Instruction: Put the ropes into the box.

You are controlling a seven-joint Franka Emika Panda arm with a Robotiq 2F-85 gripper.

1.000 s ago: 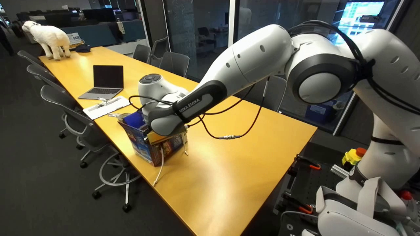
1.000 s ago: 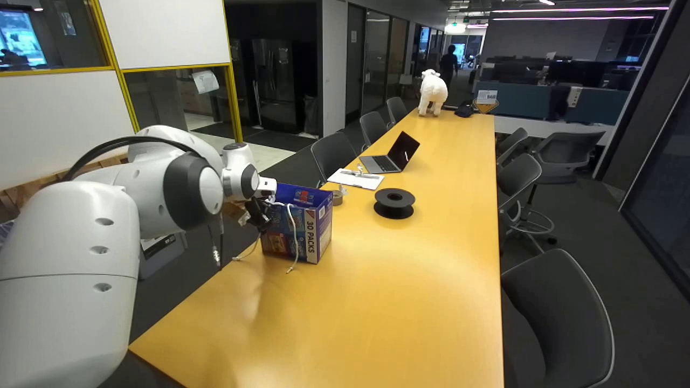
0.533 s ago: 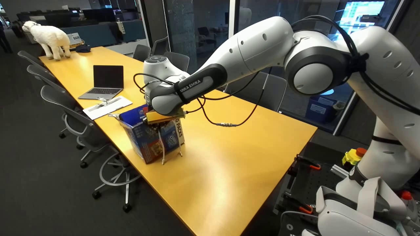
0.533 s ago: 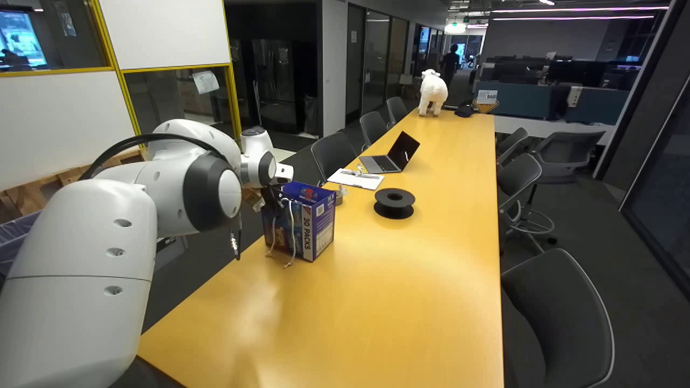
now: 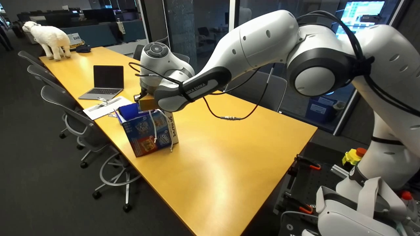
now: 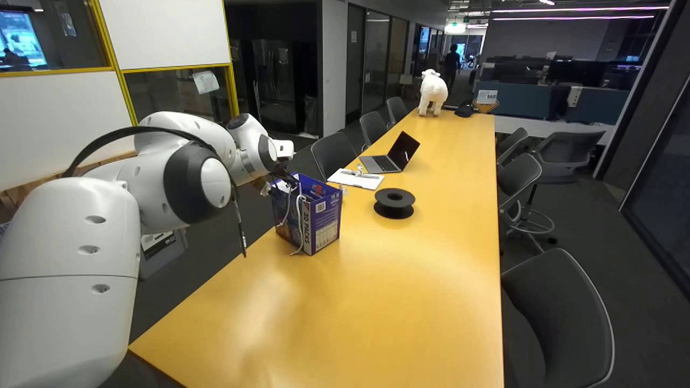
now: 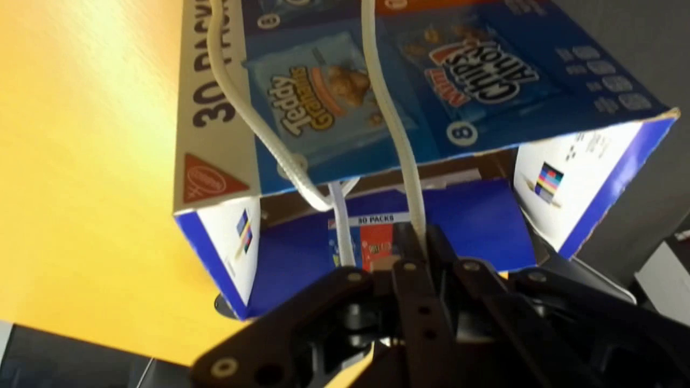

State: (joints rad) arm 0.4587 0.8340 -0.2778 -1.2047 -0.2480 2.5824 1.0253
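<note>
In the wrist view my gripper point(image 7: 421, 233) is shut on a strand of the whitish ropes point(image 7: 392, 116), over the mouth of the box point(image 7: 485, 116). Another strand dips past the near rim and rises to the left of the fingers. Two rope lengths point(image 5: 154, 126) hang outside, down the box's printed side; one end reaches close to the tabletop. The blue box point(image 6: 326, 223) stands upright and open at the top in both exterior views. My gripper point(image 6: 284, 175) is at its rim in an exterior view. What lies at the box's bottom is hidden.
Behind the box lie a clipboard point(image 5: 106, 107) and an open laptop point(image 5: 107, 80). A black spool point(image 6: 394, 203) sits farther along the table point(image 6: 409, 302). Chairs point(image 5: 72, 114) line the table's edge, close to the box. A toy sheep point(image 6: 433, 91) stands at the far end.
The hand has risen and tilted, with the ropes still in it. The rope ends have lifted along the box's side. The box has slid a little farther from the arm's base and turned slightly.
</note>
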